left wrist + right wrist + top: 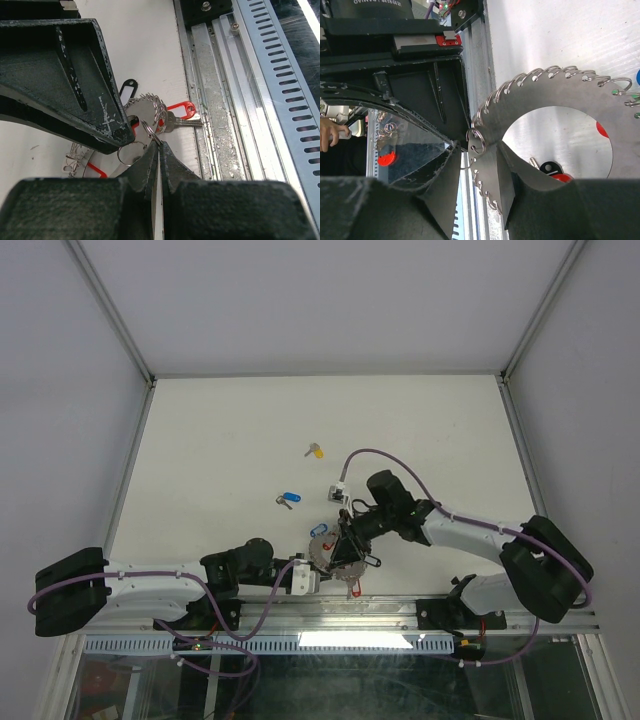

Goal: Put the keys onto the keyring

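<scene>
The left claw (pixel 160 146) is pinched shut on one small loop at the rim of the keyring (pixel 148 107). The right claw (pixel 471 152) straddles that same rim, fingers partway apart. Whether it really clamps, I cannot tell. Out past both claws on the table (pixel 420 430) lie the blue-tagged key (pixel 288 500) and, farther off, the yellow-tagged key (pixel 315 451).

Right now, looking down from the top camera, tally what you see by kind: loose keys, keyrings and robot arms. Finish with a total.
loose keys: 2 (yellow-tagged key, blue-tagged key)
keyring: 1
robot arms: 2 (left arm, right arm)
total: 5
</scene>
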`<action>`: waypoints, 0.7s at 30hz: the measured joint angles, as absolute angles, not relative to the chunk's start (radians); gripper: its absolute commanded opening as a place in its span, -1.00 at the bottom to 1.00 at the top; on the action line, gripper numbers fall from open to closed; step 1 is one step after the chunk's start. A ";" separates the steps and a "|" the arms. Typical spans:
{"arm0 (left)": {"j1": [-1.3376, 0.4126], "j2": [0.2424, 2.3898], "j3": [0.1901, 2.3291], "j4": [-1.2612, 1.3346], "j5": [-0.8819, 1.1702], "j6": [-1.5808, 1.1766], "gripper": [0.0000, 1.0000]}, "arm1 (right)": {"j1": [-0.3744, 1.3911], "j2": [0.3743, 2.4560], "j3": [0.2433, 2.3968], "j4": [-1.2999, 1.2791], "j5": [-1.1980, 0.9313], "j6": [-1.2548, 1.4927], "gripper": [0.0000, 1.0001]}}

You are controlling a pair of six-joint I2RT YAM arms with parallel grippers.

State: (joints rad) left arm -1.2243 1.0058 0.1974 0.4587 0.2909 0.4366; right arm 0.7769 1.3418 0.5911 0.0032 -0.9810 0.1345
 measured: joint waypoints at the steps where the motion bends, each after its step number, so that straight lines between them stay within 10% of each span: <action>1: -1.224 1.006 0.197 0.457 0.292 0.437 -1.00 | 0.777 1.346 0.591 0.006 -0.981 0.134 -0.25; 21: -1.224 1.005 0.197 0.449 0.294 0.440 -1.00 | 0.812 1.388 0.601 0.025 -0.989 0.133 -0.67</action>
